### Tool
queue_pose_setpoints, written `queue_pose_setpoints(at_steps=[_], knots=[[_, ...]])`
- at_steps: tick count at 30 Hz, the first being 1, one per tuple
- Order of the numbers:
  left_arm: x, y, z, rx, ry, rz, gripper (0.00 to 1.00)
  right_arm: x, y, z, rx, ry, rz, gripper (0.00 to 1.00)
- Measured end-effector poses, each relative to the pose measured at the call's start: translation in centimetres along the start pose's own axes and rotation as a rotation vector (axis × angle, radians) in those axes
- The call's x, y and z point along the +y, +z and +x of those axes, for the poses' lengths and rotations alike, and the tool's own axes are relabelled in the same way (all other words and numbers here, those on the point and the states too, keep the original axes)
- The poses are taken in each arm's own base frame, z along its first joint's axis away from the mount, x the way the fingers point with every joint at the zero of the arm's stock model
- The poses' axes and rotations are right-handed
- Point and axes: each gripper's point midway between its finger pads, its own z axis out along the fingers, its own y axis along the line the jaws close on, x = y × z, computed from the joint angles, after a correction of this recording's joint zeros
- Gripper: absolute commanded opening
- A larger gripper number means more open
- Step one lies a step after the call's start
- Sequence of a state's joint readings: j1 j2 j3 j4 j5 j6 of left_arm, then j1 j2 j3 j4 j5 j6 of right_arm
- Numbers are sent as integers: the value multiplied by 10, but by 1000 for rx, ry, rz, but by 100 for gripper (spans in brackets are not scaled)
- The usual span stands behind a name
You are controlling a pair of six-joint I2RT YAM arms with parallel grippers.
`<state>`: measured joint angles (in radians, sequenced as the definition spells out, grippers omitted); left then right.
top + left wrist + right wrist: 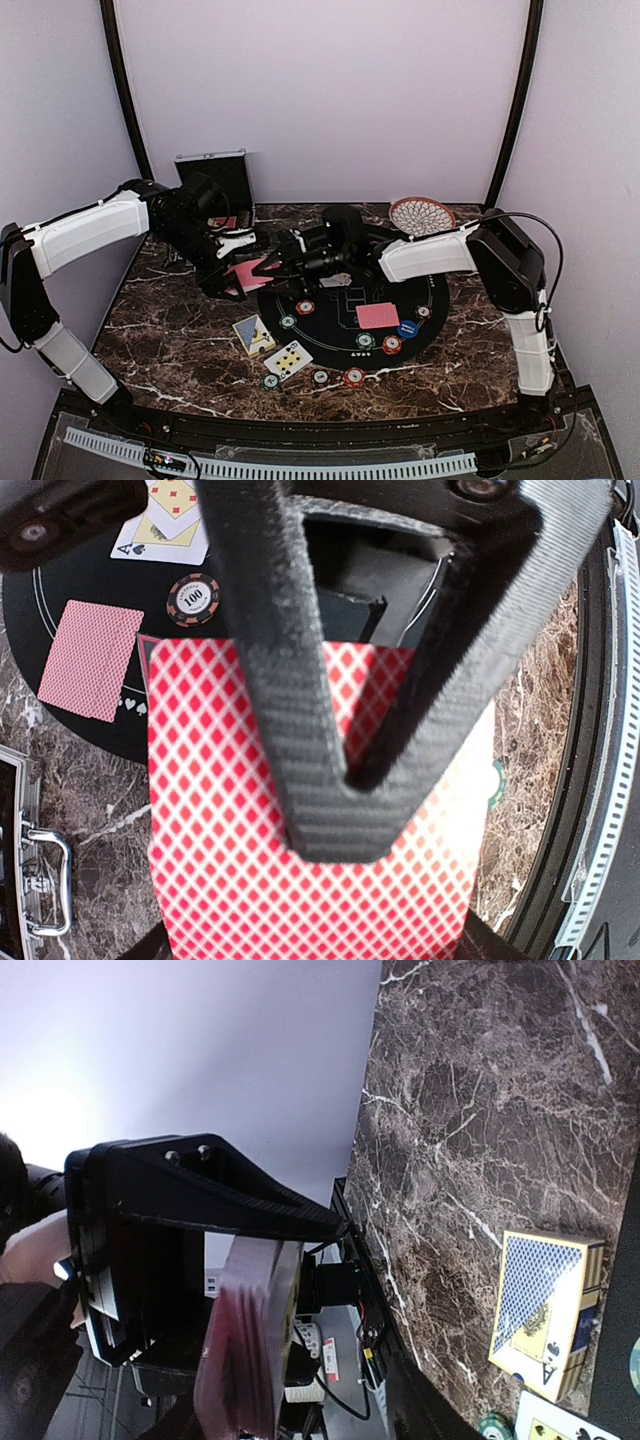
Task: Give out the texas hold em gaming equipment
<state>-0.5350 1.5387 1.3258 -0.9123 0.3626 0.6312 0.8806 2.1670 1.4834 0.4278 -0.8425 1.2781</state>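
Note:
My left gripper (238,270) is shut on a stack of red-backed cards (245,272) and holds it by its side edges above the table's left middle. The stack fills the lower middle of the left wrist view (250,810). My right gripper (272,262) reaches in from the right, open. One of its fingers (300,730) lies over the top card. In the right wrist view the stack (245,1360) shows edge-on between the spread jaws. A single red-backed card (377,315) and several chips, such as a blue one (408,328), lie on the black round mat (440,290). I cannot make out the triangle marker.
A blue card box (254,335) and face-up cards (288,358) lie front left. More chips (354,377) sit near the mat's front edge. The silver case (212,180) stands back left and the woven dish (422,215) back right.

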Motion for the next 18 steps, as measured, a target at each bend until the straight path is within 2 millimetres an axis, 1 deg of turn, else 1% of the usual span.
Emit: queue_pose_setpoints(at_steps=[8,11,16,18], knots=[[1,0,-1,-5,-3,-3,0,15,-7,1,-10,-11,-24,13],[1,0,-1,-7,-3,-3,0,19,-10,1,-12,-12,-27,12],[1,0,-3,-15,0,-6,0,19,-15,1,-15,-7,-16,12],[2,-1,-3,-16,0,-7,0,20,-17,0,-16,-7,-10,10]])
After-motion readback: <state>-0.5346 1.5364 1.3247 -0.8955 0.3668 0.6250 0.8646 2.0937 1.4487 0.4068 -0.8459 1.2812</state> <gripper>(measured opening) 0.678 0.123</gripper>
